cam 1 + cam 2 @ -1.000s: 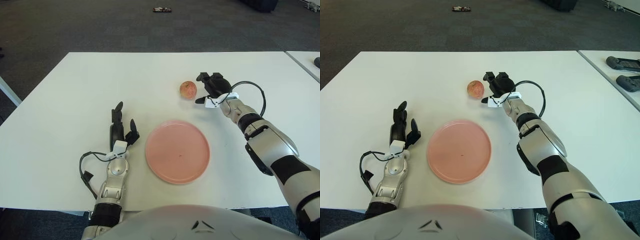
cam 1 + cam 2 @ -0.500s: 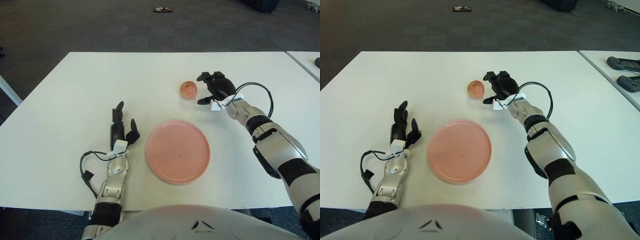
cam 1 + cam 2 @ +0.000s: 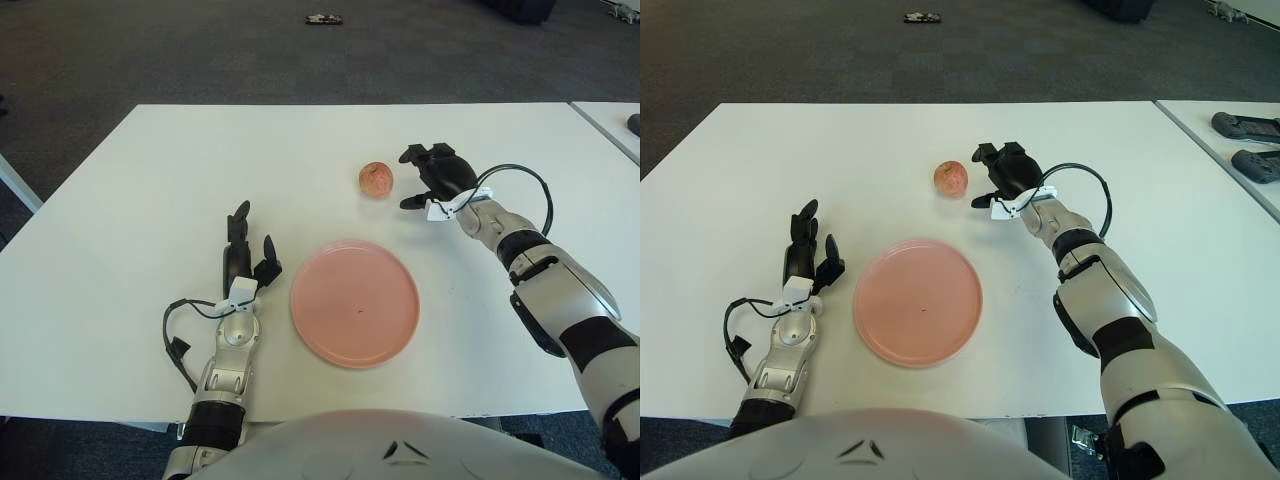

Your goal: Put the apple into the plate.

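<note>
A small reddish apple sits on the white table, behind the pink plate. My right hand is just right of the apple, fingers spread open, a small gap between it and the fruit. The plate holds nothing. My left hand shows left of the plate with its fingers up and open.
A second white table stands at the right with dark controllers on it. A small dark object lies on the carpet beyond the far edge. Cables loop from both wrists.
My right hand has shifted slightly to the right, away from the apple, over the last second. The apple, plate and left hand stay in place.
</note>
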